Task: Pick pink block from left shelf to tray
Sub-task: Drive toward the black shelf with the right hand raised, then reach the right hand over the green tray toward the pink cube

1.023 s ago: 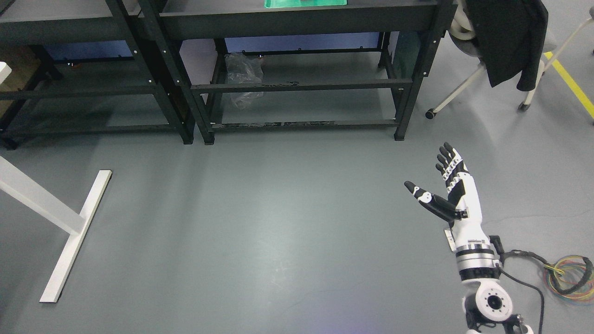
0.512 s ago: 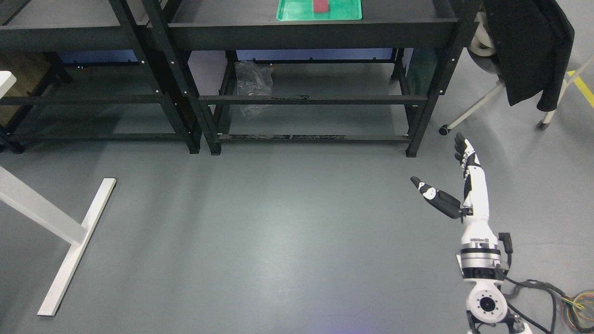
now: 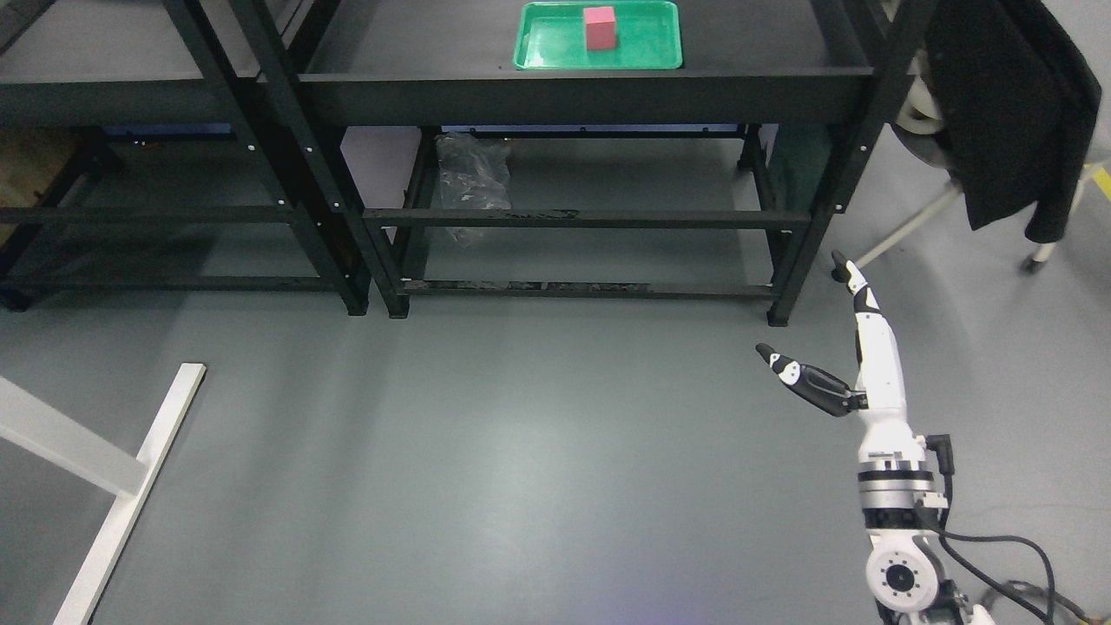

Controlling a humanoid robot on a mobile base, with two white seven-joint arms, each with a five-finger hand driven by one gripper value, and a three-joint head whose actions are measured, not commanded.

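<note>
A pink block [image 3: 600,27] stands upright inside a green tray [image 3: 542,54] on the top of the right black shelf unit [image 3: 573,95]. The left black shelf unit [image 3: 130,87] shows a bare dark top. My right hand [image 3: 811,334] hovers over the grey floor at the lower right, well below and to the right of the tray. Its fingers [image 3: 854,282] are straight and its thumb [image 3: 794,375] sticks out to the left, and it holds nothing. The left arm is out of sight.
A crumpled plastic bag [image 3: 469,178] lies under the right shelf. A chair draped with a black jacket [image 3: 998,104] stands at the upper right. White table legs [image 3: 113,486] cross the floor at the lower left. Cables [image 3: 1007,555] trail from my right arm.
The camera has tilted up, bringing the tray and the pink block fully into view. My right hand has turned edge-on and stays open.
</note>
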